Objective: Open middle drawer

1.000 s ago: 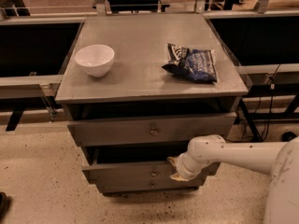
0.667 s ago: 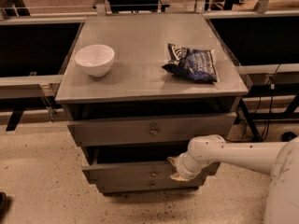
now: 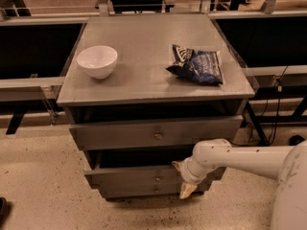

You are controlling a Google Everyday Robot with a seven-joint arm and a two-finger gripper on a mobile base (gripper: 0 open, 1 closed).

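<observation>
Gripper (image 3: 182,178) sits at the right end of the middle drawer (image 3: 129,175) front. Fingers apart: one above that front's top edge, one below. Drawer stands partly out.

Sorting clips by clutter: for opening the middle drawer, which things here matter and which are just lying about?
Part of the job:
- middle drawer, apparently partly pulled out
- gripper, at the right end of that drawer's front

Just lying about:
- white bowl on the cabinet top
- snack bag, also on top
- top drawer
- bottom drawer
</observation>
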